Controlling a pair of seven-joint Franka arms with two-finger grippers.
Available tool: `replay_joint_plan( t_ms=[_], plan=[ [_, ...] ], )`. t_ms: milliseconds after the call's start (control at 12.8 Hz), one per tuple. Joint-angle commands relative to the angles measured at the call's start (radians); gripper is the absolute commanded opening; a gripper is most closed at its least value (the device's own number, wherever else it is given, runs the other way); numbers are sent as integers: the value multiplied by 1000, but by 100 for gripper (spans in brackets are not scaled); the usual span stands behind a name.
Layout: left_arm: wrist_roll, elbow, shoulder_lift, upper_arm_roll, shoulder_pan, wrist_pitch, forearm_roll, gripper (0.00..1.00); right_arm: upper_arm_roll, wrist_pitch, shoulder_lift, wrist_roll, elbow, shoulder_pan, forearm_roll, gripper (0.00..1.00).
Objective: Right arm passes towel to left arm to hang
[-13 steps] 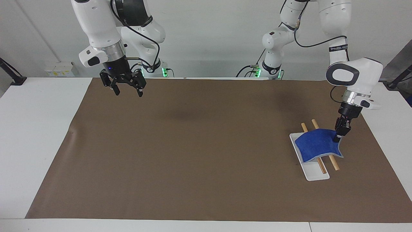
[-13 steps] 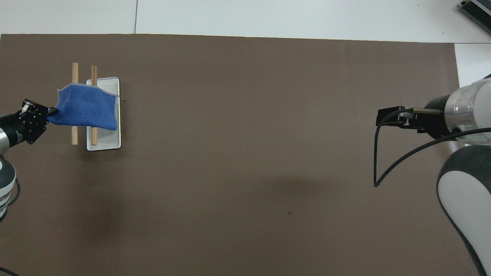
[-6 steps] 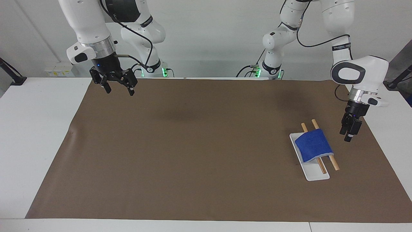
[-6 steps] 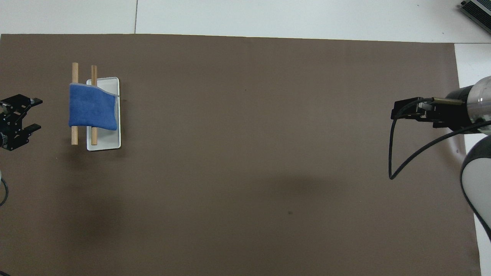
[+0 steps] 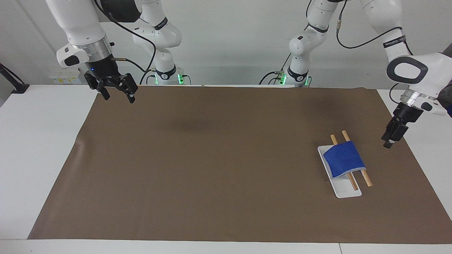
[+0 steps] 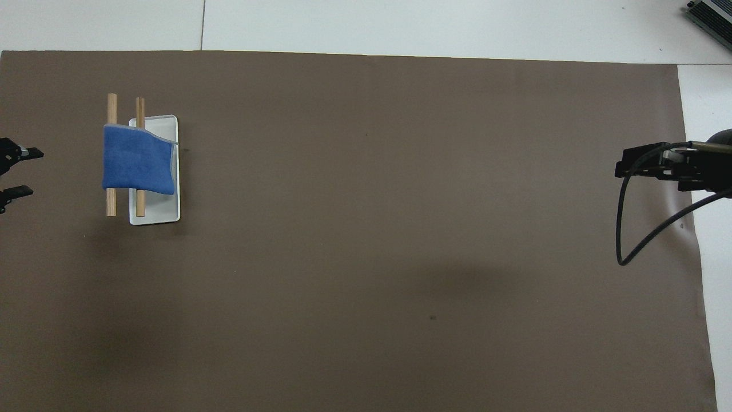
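Note:
The royal-blue towel [image 5: 343,158] hangs draped over the two wooden rods [image 5: 365,179] of the white tray-based rack [image 5: 348,193]. It also shows in the overhead view [image 6: 137,169] on the rack [image 6: 155,216]. My left gripper [image 5: 387,143] is open and empty, up in the air over the mat's edge at the left arm's end, apart from the towel. Its spread fingertips show in the overhead view [image 6: 23,171]. My right gripper [image 5: 118,97] is open and empty, raised over the mat's corner at the right arm's end; it also shows in the overhead view [image 6: 632,169].
A brown mat [image 5: 219,165] covers most of the white table [image 5: 39,148]. A black cable [image 6: 635,234] loops down from the right arm's wrist.
My left gripper let go of the towel's corner and drew away from the rack toward the table's end. The towel settled over the rods. My right gripper rose and moved outward.

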State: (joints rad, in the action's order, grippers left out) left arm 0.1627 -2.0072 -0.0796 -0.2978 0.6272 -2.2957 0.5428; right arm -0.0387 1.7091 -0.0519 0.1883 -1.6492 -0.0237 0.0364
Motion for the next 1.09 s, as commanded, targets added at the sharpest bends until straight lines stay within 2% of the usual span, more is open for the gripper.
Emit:
replay_joint_plan(
  t_ms=[0, 156, 234, 469, 625, 1016],
  plan=[
    [64, 141, -3, -7, -9, 193, -192, 91, -18, -20, -5, -18, 22, -24, -9, 100],
    [153, 255, -5, -11, -90, 322, -353, 91, -61, -20, -6, -18, 19, -68, -7, 100],
    [172, 301, -5, -9, -139, 379, -395, 91, -63, -22, -5, -18, 17, -73, -7, 100],
    [182, 410, -3, -11, -248, 523, -466, 90, -64, -22, -17, -18, -17, -68, -6, 100],
    [178, 450, -3, -11, -332, 594, -516, 86, -63, -17, -25, -10, -29, -70, -6, 100],
    [96, 548, -35, -20, -448, 731, -639, 74, -60, -20, -16, 19, -18, -73, -21, 100]
  ],
)
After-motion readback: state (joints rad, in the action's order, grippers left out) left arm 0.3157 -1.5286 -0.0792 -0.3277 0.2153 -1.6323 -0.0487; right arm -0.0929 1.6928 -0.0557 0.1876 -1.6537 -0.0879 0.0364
